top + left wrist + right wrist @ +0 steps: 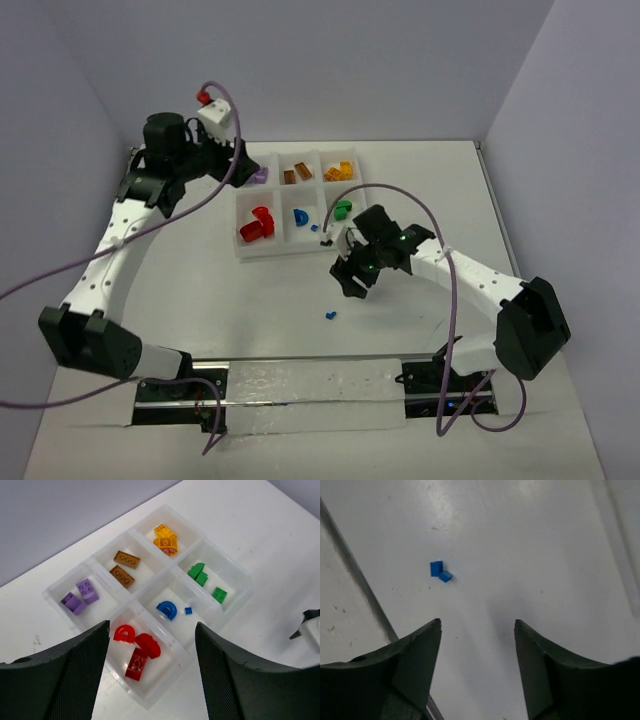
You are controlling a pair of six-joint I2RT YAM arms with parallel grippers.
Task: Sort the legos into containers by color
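Observation:
The white tray of containers (pixel 241 251) lies on the table ahead of the arms, its six compartments holding legos sorted by color: purple (pixel 80 595), brown (pixel 125 566), orange (pixel 166 537), red (pixel 136 650), blue (pixel 167 609) and green (pixel 200 573). My left gripper (pixel 152 625) hangs open and empty above the tray's left end (pixel 240 160). Two tiny blue legos (pixel 440 572) lie touching on the bare table (pixel 330 314). My right gripper (pixel 477 621) is open with nothing between its fingers, a little up and right of them (pixel 347 283).
A metal strip (pixel 310 385) runs along the table's near edge between the arm bases. Purple cables (pixel 200 205) loop off both arms. Walls close the table in at the back and sides.

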